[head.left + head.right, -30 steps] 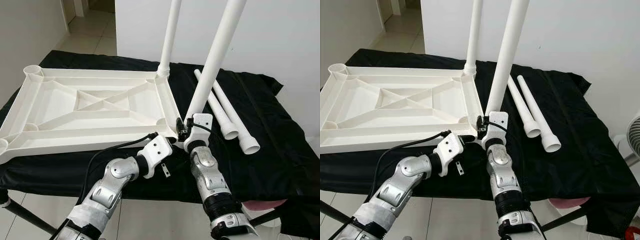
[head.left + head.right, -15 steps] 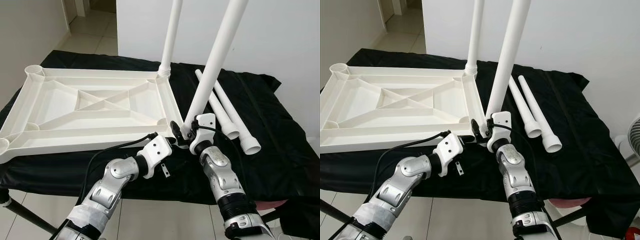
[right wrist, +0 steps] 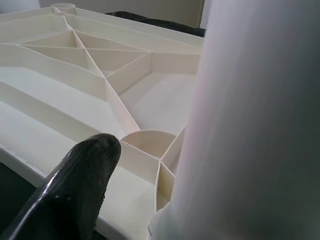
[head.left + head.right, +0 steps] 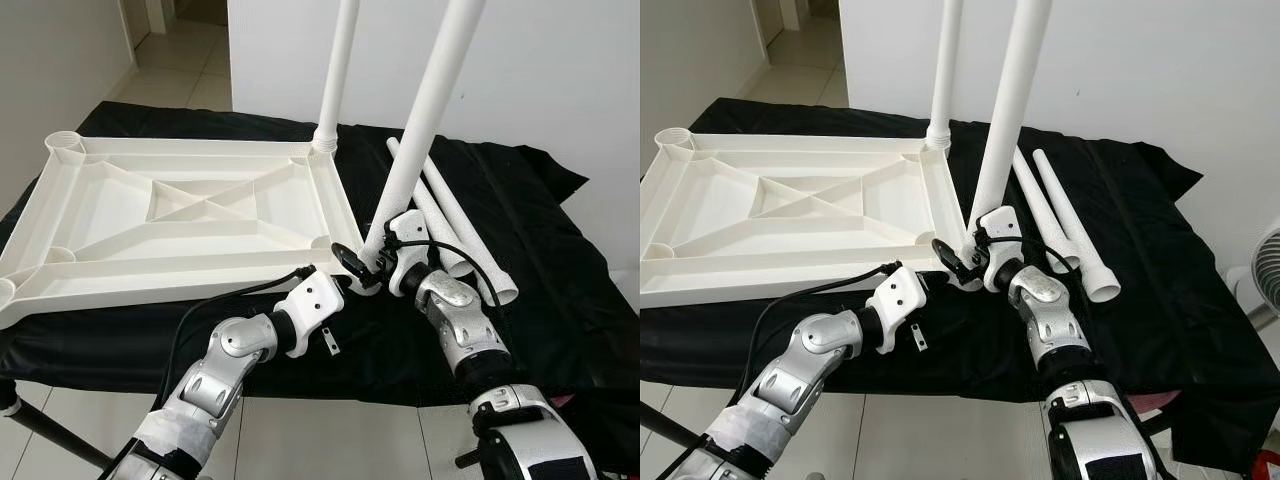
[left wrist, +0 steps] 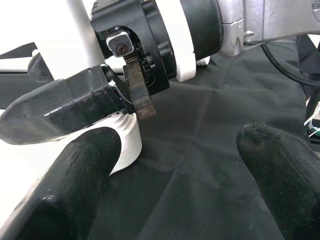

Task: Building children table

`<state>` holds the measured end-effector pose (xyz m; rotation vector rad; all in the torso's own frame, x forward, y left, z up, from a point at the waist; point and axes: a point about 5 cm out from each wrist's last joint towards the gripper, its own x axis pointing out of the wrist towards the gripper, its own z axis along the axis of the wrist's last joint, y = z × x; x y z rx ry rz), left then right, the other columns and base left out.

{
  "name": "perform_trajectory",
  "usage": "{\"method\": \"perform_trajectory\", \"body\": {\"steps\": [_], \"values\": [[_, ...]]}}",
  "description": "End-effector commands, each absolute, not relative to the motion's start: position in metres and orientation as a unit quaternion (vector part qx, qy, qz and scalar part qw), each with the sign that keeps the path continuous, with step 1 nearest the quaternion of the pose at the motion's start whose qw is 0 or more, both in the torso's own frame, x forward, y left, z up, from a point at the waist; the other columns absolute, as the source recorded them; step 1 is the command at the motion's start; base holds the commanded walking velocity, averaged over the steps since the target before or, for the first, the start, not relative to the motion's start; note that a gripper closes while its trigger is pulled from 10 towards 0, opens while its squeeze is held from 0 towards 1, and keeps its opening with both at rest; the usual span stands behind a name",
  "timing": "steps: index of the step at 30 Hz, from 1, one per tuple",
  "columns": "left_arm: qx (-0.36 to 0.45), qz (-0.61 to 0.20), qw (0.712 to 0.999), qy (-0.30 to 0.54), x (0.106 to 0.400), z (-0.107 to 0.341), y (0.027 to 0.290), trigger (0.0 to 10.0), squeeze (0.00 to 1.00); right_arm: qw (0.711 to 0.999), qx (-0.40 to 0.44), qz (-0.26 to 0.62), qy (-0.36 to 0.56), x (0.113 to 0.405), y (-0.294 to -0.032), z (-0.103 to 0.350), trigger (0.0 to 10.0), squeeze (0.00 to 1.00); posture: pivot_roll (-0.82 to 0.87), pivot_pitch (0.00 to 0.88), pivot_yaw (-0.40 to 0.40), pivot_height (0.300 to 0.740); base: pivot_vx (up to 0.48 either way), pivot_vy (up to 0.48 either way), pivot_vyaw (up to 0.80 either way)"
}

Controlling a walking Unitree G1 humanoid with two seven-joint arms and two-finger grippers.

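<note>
The white tabletop lies upside down on a black-draped table. One white leg stands upright in its far right corner socket. A second leg leans in the near right corner socket. My right gripper is open around this leg's base; in the right wrist view one black finger stands apart from the leg. My left gripper is open just in front of that corner, with nothing between its fingers. It looks at the right gripper's finger and the leg's base ring.
Two loose white legs lie side by side on the black cloth to the right of the tabletop. A white wall stands behind the table. Tiled floor opens at the far left. A fan is at the right edge.
My right arm has swung out to the right and its wrist has turned around the leaning leg's base; a black finger now stands out left of the leg. The left arm has stayed put.
</note>
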<state>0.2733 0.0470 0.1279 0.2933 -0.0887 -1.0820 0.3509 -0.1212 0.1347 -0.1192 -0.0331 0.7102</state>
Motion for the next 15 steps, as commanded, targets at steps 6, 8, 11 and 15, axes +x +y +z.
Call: {"method": "perform_trajectory", "body": {"steps": [6,8,11,15], "values": [[0.142,-0.512,0.847,-0.039,0.272,0.129,0.048,10.0,0.00,0.932,-0.067,0.355,0.034,0.348,-0.131,0.112,0.0,0.00,0.05,0.000,-0.086,0.740,0.000,0.000,0.00],[0.142,-0.512,0.846,-0.038,0.271,0.128,0.048,10.0,0.00,0.933,-0.067,0.352,0.035,0.349,-0.134,0.111,0.0,0.00,0.05,0.000,-0.086,0.740,0.000,0.000,0.00],[0.142,-0.514,0.845,-0.037,0.270,0.128,0.049,10.0,0.00,0.936,-0.067,0.343,0.036,0.350,-0.140,0.111,0.0,0.00,0.05,0.000,-0.083,0.740,0.000,0.000,0.00],[0.143,-0.516,0.844,-0.035,0.270,0.127,0.049,10.0,0.00,0.943,-0.064,0.324,0.033,0.354,-0.147,0.112,0.0,0.00,0.05,0.000,-0.082,0.740,0.000,0.000,0.00]]}}
